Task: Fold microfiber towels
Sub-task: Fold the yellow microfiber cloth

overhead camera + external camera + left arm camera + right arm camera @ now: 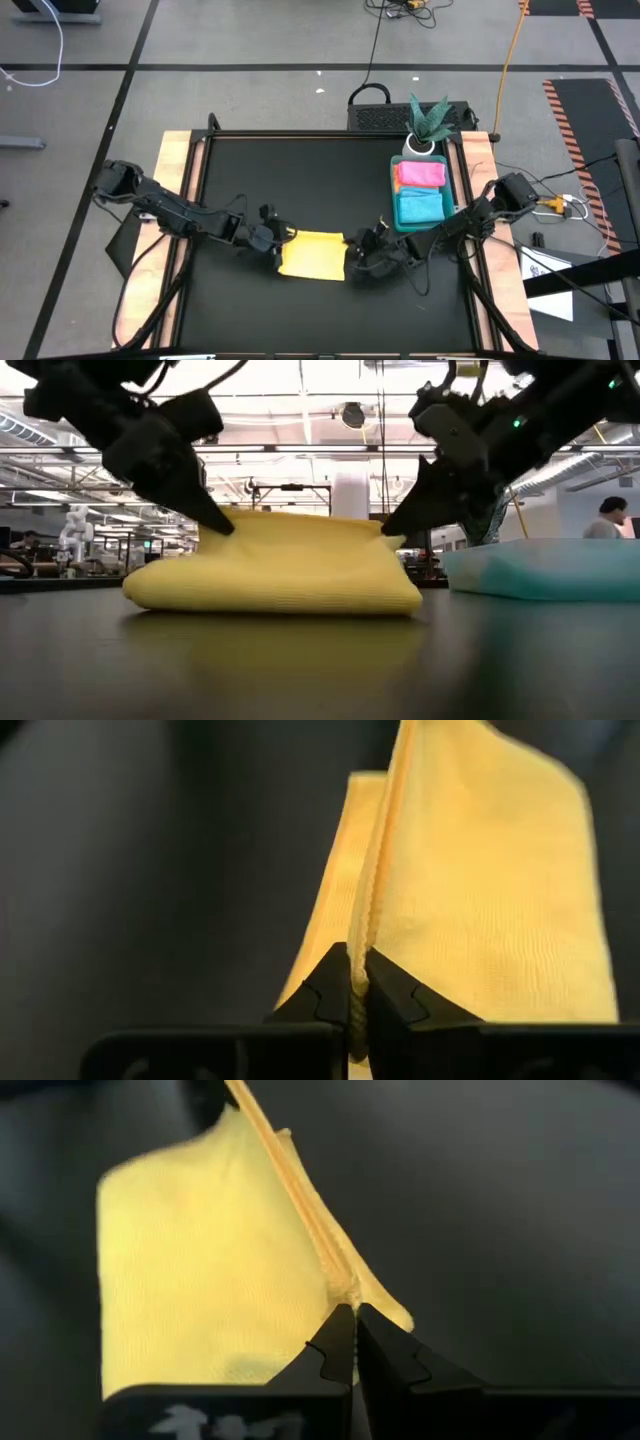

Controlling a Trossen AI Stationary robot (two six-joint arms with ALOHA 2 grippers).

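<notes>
Yellow towel pinched at both ends, mid-fold

The yellow towel (313, 255) lies at the table's (300, 170) near middle, its long axis running arm to arm; the left gripper (357, 992) and right gripper (354, 1330), equally near, each clamp an opposite edge, lifting it.

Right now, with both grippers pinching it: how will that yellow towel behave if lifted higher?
Probably floppy: the yellow towel sags between the left gripper and right gripper. Likely light: thin fingertip pinches raise its edge. It should drape and fold over rather than slide stiffly.
</notes>
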